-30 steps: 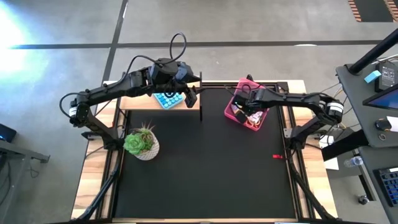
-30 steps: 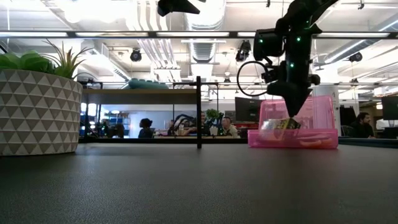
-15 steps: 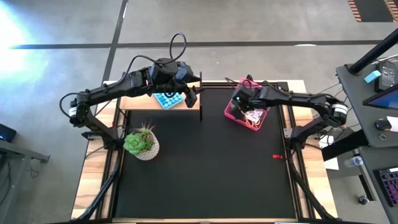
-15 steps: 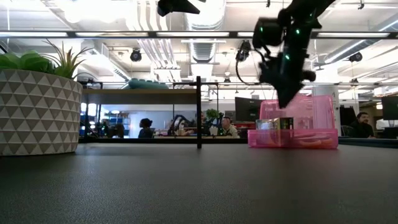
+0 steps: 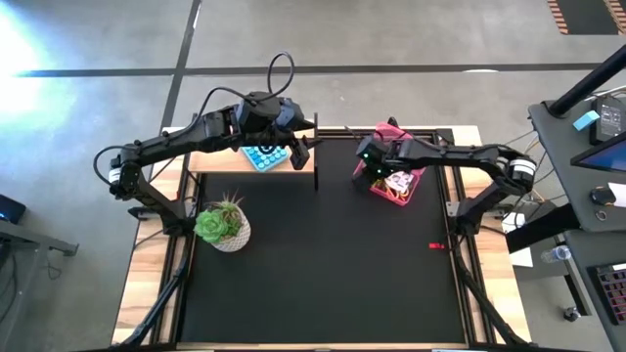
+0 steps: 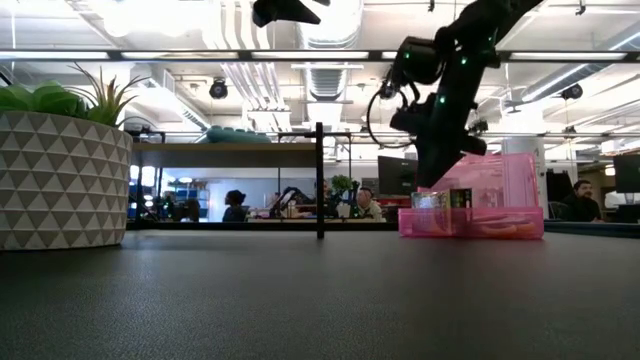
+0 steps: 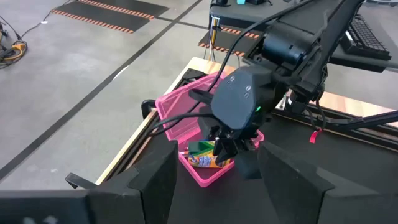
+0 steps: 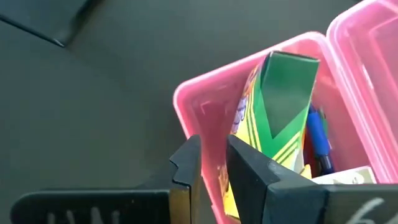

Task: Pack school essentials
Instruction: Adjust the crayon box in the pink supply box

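The pink box sits at the desk's far right with a green-and-yellow crayon box standing in it, plus a blue pen. The right gripper hangs just over the box's near rim — fingers nearly closed, empty. The carton's writing isn't readable. The left gripper waits near the middle of the far edge, fingers half open.

A grey concrete floor, crossed by dark lines and lit by a bright glare at one corner, surrounds the black tabletop with its pale wooden edges. Orange-and-black hazard tape marks the floor nearby. A dark desk with a keyboard stands alongside. Across the room, exposed ducts and long strip lights run under the ceiling, and people sit at distant workstations.
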Controlling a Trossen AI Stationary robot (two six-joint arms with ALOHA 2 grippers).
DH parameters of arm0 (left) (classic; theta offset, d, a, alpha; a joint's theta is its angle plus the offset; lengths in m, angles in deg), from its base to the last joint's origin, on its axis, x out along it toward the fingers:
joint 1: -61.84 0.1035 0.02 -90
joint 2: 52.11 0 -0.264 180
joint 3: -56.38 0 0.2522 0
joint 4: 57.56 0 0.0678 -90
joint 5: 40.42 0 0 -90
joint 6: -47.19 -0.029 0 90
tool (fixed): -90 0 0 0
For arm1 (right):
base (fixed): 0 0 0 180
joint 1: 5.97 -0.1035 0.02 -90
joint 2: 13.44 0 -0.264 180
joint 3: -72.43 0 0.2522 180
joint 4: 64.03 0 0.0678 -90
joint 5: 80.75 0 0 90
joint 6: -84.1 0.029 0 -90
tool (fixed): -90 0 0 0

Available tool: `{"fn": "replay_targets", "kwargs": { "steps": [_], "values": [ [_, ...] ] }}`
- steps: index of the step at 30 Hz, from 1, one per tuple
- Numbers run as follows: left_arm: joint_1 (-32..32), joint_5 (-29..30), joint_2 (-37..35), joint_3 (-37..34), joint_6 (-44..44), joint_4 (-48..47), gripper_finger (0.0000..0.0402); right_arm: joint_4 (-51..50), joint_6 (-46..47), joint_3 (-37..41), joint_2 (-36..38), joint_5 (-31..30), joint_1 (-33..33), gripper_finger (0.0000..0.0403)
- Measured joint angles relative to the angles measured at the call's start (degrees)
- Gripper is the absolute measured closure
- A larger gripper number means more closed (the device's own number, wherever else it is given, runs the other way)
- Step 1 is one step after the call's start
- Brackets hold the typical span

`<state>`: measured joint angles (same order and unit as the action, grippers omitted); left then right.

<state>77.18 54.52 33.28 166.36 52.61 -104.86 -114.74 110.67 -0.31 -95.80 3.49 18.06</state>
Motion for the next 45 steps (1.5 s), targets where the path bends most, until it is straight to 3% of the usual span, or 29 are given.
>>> {"fn": "replay_targets", "kwargs": {
  "steps": [12, 25, 29, 35, 40, 45],
  "values": [
    [0.0, 0.0, 0.0, 0.0, -0.3, -0.1, 0.0197, -1.0, -0.9, 0.2, -2.2, -0.7, 0.8, 0.0339],
    [0.0, 0.0, 0.0, 0.0, -0.3, -0.6, 0.0197, -7.8, -5.0, 0.2, -0.9, -7.0, 4.2, 0.0339],
    [0.0, 0.0, 0.0, 0.0, -0.1, -0.6, 0.0197, -8.4, -6.8, 0.2, -0.6, -12.6, 4.3, 0.0339],
    [0.0, 0.0, 0.0, 0.0, 0.1, -0.5, 0.0197, -8.3, -8.1, 0.2, -1.1, -14.5, 4.5, 0.0339],
    [0.0, 0.0, 0.0, 0.0, 0.2, -0.5, 0.0197, -7.7, -8.2, 0.2, -1.0, -21.5, 4.8, 0.0339],
    [0.0, 0.0, 0.0, 0.0, 0.3, -0.5, 0.0197, -5.1, -7.8, 0.2, -2.1, -21.0, 5.2, 0.0339]
  ]
}}
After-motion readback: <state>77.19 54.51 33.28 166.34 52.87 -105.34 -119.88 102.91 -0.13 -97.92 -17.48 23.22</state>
